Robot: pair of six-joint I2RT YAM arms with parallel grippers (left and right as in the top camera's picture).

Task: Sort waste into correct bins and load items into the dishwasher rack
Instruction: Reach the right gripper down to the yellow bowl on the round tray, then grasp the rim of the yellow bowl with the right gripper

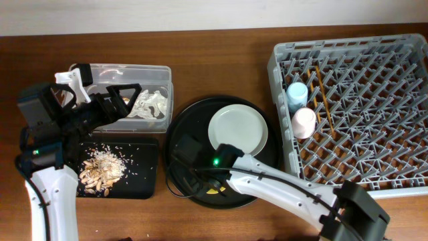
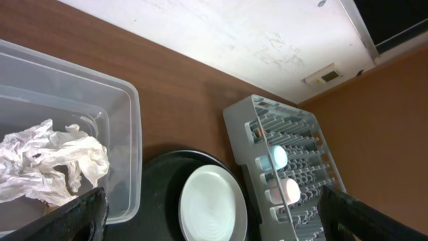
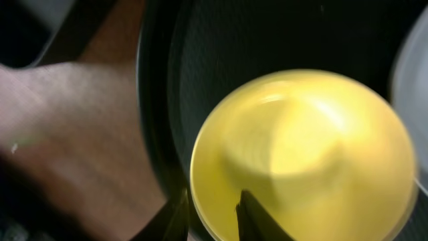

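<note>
The yellow bowl point(image 3: 301, 161) fills the frame, on the round black tray point(image 3: 200, 40). At the bottom, the right end effector point(image 3: 212, 204) sits narrow over its rim, likely to lift it; I cannot tell if it grips.

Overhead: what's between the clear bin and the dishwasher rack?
The round black tray, carrying the grey-white plate and, under the right arm, the yellow bowl. Clearest in the overhead view.

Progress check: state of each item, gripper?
napkin: in clear box
food scraps: on flat black tray
plate: on round tray
yellow bowl: on round tray
blue cup: in rack
pink cup: in rack
chopsticks: in rack
left gripper: open
right gripper: straddles bowl rim, grip unclear
</note>
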